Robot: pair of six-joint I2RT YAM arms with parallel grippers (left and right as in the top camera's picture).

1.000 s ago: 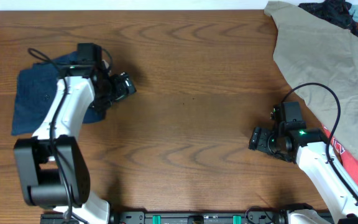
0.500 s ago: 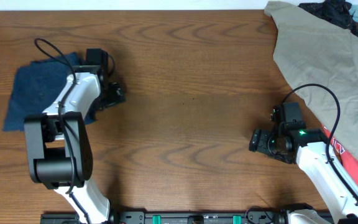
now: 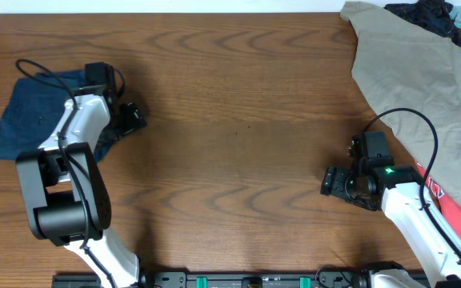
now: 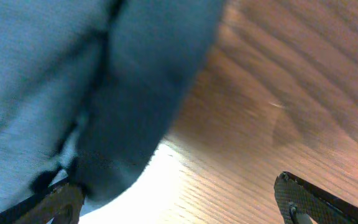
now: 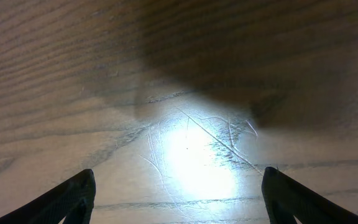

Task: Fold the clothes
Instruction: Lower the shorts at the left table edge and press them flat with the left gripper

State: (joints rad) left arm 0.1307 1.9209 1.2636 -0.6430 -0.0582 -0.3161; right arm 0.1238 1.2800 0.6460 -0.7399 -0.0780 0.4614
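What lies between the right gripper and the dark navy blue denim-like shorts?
In the overhead view, only bare brown wooden table runs from the right gripper to the left gripper, which sits at the edge of the dark navy blue denim-like shorts.

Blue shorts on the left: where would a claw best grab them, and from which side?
Probably a corner of the edge facing the table's middle, approached low from that side. The shorts lie flat, so only the rim offers something to pinch, and the open left gripper sits beside that edge.
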